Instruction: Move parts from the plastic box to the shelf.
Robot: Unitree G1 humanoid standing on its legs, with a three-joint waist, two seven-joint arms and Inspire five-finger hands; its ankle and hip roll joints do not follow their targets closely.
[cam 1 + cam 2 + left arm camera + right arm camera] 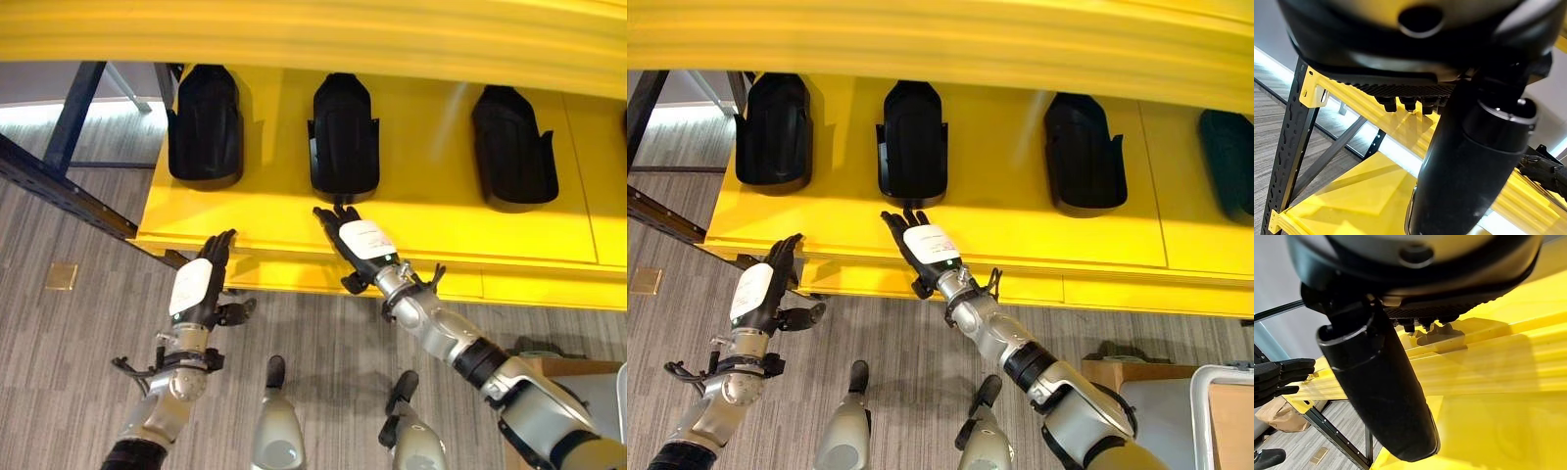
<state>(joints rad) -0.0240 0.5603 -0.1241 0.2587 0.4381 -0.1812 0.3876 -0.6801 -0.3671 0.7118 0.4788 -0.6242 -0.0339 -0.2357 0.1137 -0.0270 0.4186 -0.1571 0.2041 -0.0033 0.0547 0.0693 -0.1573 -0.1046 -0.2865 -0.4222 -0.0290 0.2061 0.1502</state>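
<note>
My right hand (358, 240) reaches over the front of the yellow shelf (441, 211), fingers straight and spread, holding nothing. Its fingertips lie just short of the middle black part (344, 137), close to its near end; I cannot tell whether they touch it. My left hand (201, 284) hovers at the shelf's front edge near the left corner, fingers straight and relaxed too, thumb out to the side, also empty.

On the shelf I see 3 black moulded parts in a row in the left eye view, each lying lengthwise with its narrow end pointing away from me: the left part (205, 125), the middle one, and the right part (513, 147). They sit well apart from one another. The right eye view shows a 4th dark part (1229, 162) further along to the right, cut by the picture's edge.

An upper yellow shelf board (313, 34) overhangs the row. The shelf's dark blue steel frame (69, 186) runs off to the left over grey striped flooring (78, 323). At the lower right stands a white-rimmed box corner (1220, 406) beside a brown piece of cardboard (1122, 372); what it holds I cannot tell.
</note>
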